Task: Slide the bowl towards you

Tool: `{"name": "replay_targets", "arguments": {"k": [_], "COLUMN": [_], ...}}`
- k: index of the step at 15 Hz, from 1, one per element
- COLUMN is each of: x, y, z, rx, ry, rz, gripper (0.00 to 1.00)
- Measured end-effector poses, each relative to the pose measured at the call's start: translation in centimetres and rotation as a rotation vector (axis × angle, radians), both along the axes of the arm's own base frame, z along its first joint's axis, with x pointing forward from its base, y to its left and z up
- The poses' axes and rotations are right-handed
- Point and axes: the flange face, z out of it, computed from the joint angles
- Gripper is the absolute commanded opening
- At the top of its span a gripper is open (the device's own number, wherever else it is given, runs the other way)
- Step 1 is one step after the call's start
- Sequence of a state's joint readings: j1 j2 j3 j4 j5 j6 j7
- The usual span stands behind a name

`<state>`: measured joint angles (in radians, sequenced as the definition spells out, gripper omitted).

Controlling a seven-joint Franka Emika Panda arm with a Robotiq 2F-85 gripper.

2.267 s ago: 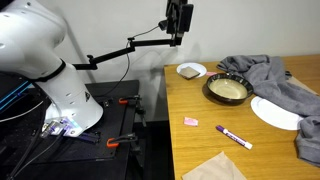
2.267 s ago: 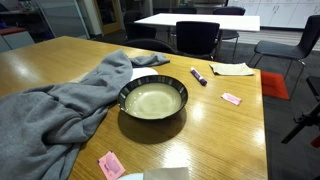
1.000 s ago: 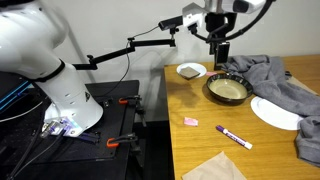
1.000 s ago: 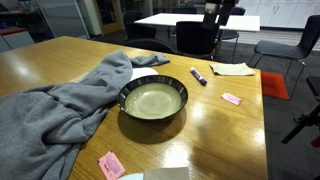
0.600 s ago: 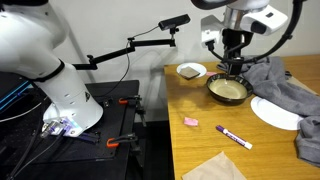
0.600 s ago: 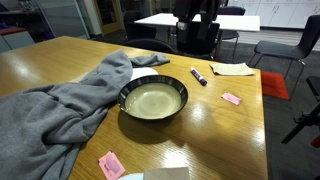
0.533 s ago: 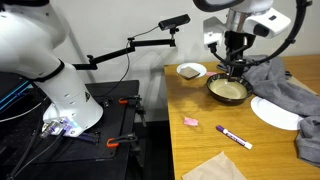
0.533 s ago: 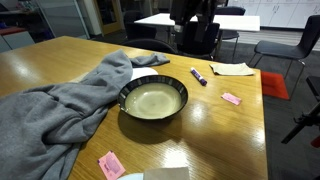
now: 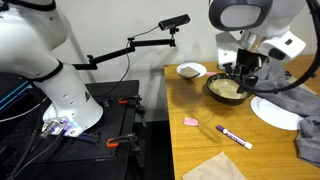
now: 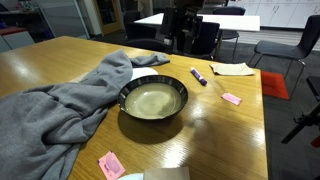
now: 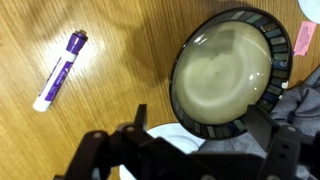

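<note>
Since half a second ago, the arm has been swung further over the table and lowered, so the gripper (image 9: 241,74) is now seen just above the bowl (image 9: 227,90) in an exterior view. On that side the dark-rimmed bowl is set near the far end of the wooden table (image 9: 195,145), with a small white plate (image 9: 191,71) just beside it, a grey cloth (image 9: 290,82) bunched behind it, and a flat white plate (image 9: 274,112) nearby; a purple marker (image 9: 234,137) and a pink packet (image 9: 190,121) are laid closer to the camera. In an exterior view the bowl (image 10: 153,99) is shown upright in the middle of the table, its cream inside exposed, touched on one side by the grey cloth (image 10: 65,108), with the purple marker (image 10: 198,76) beyond it. In the wrist view the gripper (image 11: 186,152) is seen with its dark fingers (image 11: 100,155) spread wide and nothing held between them; the bowl (image 11: 222,72) is framed just ahead of them, and the purple marker (image 11: 60,70) is laid well apart from it.
</note>
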<state>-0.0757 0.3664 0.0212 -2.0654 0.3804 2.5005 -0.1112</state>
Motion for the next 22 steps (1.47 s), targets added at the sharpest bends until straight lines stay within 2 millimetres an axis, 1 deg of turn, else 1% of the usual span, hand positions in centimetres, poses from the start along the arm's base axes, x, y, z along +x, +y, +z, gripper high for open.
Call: {"name": "replay_targets", "arguments": {"k": [6, 10, 14, 18, 19, 20, 22], "x": [0.8, 1.0, 1.2, 1.5, 1.7, 1.8, 2.1], "y": [-0.6, -0.1, 0.7, 0.9, 1.0, 1.0, 1.1], "z": [-3.7, -5.9, -7.5, -8.8, -9.1, -9.3, -9.6], "rx": [0.042, 0.060, 0.077, 0.087, 0.088, 0.089, 0.091], "ry": [0.014, 0.030, 0.036, 0.047, 0.048, 0.049, 0.048], "rz": [0.066, 0.111, 0.159, 0.162, 0.163, 0.163, 0.164], "gripper": [1.00, 1.00, 1.00, 1.00, 0.75, 0.72, 0.58]}}
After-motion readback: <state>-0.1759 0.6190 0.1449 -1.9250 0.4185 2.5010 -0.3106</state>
